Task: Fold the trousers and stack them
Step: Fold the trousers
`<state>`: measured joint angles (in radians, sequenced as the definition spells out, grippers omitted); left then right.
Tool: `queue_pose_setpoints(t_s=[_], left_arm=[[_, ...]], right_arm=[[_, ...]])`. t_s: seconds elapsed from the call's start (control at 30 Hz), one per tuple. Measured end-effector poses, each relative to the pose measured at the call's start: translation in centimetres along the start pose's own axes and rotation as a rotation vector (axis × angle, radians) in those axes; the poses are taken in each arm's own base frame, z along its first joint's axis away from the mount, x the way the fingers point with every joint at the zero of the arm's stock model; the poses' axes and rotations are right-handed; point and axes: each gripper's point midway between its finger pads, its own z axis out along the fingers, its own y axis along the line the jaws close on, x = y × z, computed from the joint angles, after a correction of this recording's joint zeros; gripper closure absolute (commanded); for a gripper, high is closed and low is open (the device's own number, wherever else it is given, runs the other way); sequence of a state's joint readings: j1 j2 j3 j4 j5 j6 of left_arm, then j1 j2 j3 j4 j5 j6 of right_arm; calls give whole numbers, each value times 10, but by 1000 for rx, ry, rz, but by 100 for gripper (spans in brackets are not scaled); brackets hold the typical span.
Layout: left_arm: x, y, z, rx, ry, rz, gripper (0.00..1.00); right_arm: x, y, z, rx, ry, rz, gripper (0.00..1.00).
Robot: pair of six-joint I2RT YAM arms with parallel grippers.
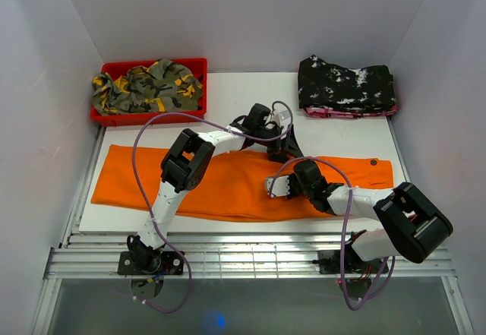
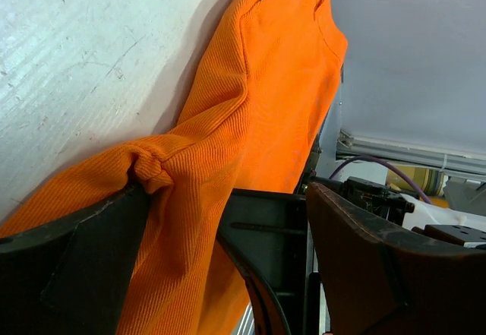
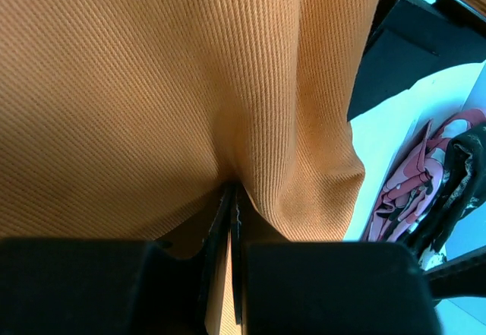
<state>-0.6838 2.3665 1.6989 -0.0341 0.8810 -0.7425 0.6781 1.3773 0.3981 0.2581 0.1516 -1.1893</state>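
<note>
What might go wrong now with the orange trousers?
1. The right jaws are shut on just a thin pinch of the trousers; it might slip out when pulled.
2. The left jaws stand open, with cloth only bunched against one finger; lifting now would likely drop that side.
3. The left arm and right arm meet mid-table, so they could bump.

No text, label, brand, number or sign can be read in any of the three views.
</note>
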Motion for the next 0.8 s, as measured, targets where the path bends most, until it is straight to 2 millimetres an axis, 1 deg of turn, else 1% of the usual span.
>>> queue_pose_setpoints(t_s=[0.1, 0.27, 0.33, 0.43, 0.5, 0.6, 0.7, 0.8], left_arm=[[-2, -5, 2, 10, -7, -13, 3], [-17, -12, 4, 49, -62, -26, 2], [-26, -10, 5, 66, -94, -40, 2], [-41, 2, 7, 88, -152, -73, 2], [-54, 12, 7, 104, -192, -91, 2], [-78, 14, 0, 119, -264, -73, 2], [-108, 14, -13, 110, -360, -10, 2], [-132, 21, -32, 79, -433, 68, 2]], right_arm=[[0, 0, 0, 0, 0, -3, 92], [0, 0, 0, -2, 0, -7, 92], [0, 0, 0, -2, 0, -7, 92], [0, 0, -1, -5, 1, -9, 92], [1, 1, -2, -10, 4, -11, 92], [2, 3, -4, -14, 5, -13, 92], [2, 4, -5, -18, 3, -15, 92], [2, 3, -5, -16, 7, -3, 85]])
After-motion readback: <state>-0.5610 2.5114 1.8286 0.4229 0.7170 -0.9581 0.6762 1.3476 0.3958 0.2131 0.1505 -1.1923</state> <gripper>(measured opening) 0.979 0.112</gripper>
